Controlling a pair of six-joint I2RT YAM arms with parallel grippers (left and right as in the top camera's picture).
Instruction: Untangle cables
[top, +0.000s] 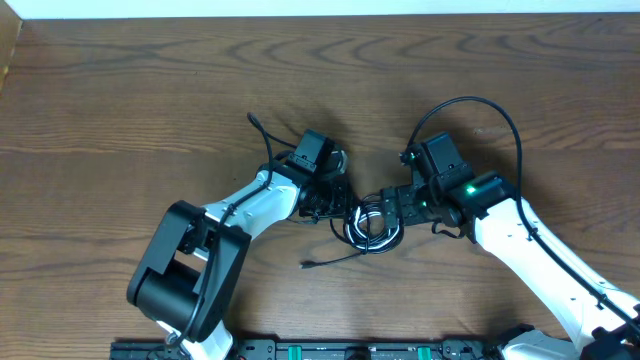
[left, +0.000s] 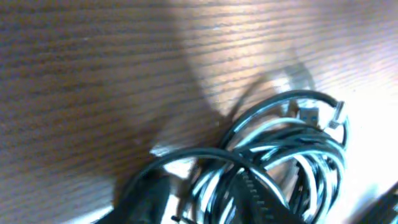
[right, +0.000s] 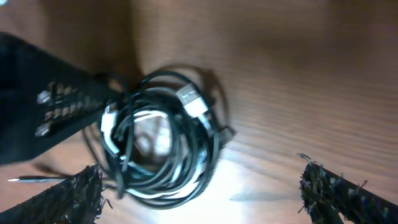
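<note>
The cables (top: 370, 224) lie as one tangled coil of thin black and white cords on the wooden table, between my two grippers. One loose black end (top: 322, 262) trails toward the front. My left gripper (top: 337, 205) is at the coil's left side. In the left wrist view its jaws stand part way apart, with blurred strands of the coil (left: 292, 155) running between them. My right gripper (right: 208, 196) is wide open above the right part of the coil (right: 161, 146), which lies below between its fingers. A silver plug (right: 193, 99) rests on top of the coil.
Thicker black robot wiring (top: 505, 120) (top: 257, 125) arcs over the right arm, and more sticks up by the left arm. The arm bases and a black rail (top: 330, 350) line the front edge. Bare wooden tabletop (top: 150, 90) stretches to the back and left.
</note>
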